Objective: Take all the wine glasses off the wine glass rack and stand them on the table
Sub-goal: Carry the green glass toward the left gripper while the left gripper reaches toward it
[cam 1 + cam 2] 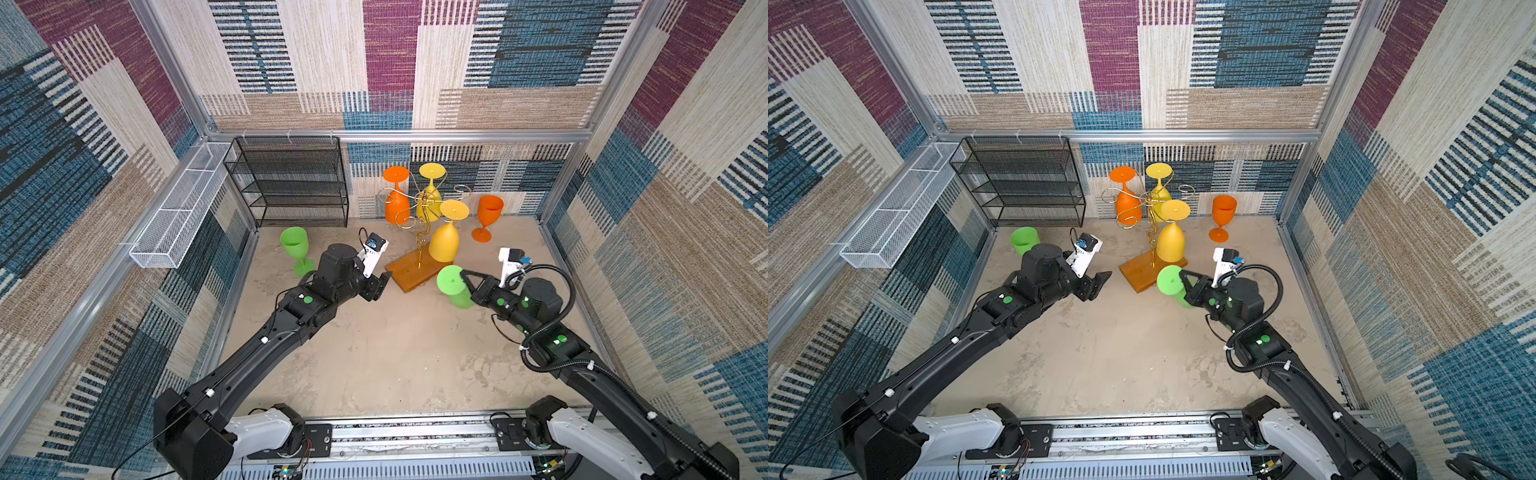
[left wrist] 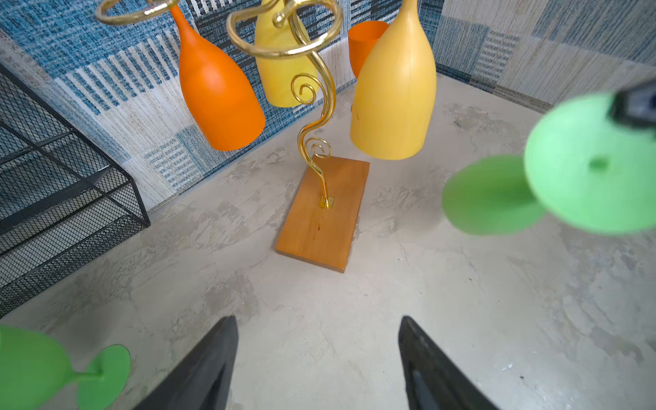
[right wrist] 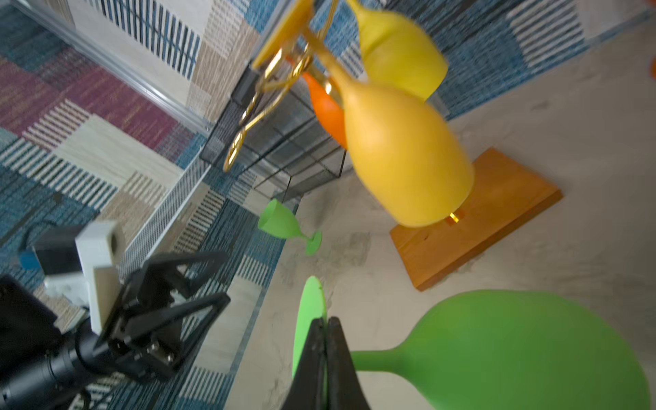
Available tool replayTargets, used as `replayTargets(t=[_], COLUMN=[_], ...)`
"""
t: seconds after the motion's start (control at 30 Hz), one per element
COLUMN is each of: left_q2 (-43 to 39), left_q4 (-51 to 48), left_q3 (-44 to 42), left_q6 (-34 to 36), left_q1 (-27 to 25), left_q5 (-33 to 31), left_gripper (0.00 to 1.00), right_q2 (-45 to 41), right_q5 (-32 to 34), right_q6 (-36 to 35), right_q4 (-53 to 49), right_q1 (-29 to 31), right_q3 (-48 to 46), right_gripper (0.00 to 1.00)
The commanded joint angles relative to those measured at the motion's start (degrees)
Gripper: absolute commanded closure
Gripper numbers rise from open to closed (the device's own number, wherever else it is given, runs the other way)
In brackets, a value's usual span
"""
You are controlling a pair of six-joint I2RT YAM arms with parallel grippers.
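White wire mesh tray [image 1: 166, 232] on the left wall, black mesh shelf unit [image 1: 291, 187] at the back left. Upright green wine glass [image 1: 296, 247] stands on the surface [image 1: 395, 353] in front of the shelf.

Left gripper [image 1: 384, 281] hovers just left of the rack's wooden base [image 1: 405, 274]. Its fingers [image 2: 209, 369] are spread wide with nothing between them.

Wine glass rack [image 1: 420, 249] stands mid-back. Three glasses hang on it foot-up: orange hanging glass [image 1: 397, 208], rear yellow glass [image 1: 430, 208] and front yellow glass [image 1: 444, 243].

Held green wine glass [image 1: 449, 281] is off the rack's arms, near the base's right corner, foot up and bowl tilted down. The bowl hangs clear of the surface. Right gripper [image 1: 462, 273] has its fingers [image 3: 335, 355] pinched nearly together on the stem right at the foot.

Upright orange wine glass [image 1: 489, 212] stands at the back right.
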Motion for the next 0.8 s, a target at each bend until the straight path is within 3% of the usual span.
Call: replayTargets(t=[0.0,0.13,0.5,0.77], left_q2=[1.3,1.2,-0.8,-2.5], left_q4=[-4.6,-11.3,-34.6,-37.9], left_q3=[3.9,8.2,15.2,16.1], left_q6=[-4.6,-11.2,-34.6,-50.6], left_q1=[0.0,0.0,0.1,0.2], left_q5=[-1.1,-2.3,-2.7,0.3], left_gripper=[0.26,0.29,0.29,0.32], right_q2=[2.8,6.9,13.0,14.2], right_q5=[2.1,4.9,8.5,13.2], right_q6=[-4.9,-12.2,-31.6,-45.2], right_q4=[7.2,11.1,22.4,28.5], right_q1=[6.0,12.7,23.6,29.6], right_q3=[-0.4,0.2,0.8,-1.6], right_gripper=[1.0,1.0,1.0,1.0])
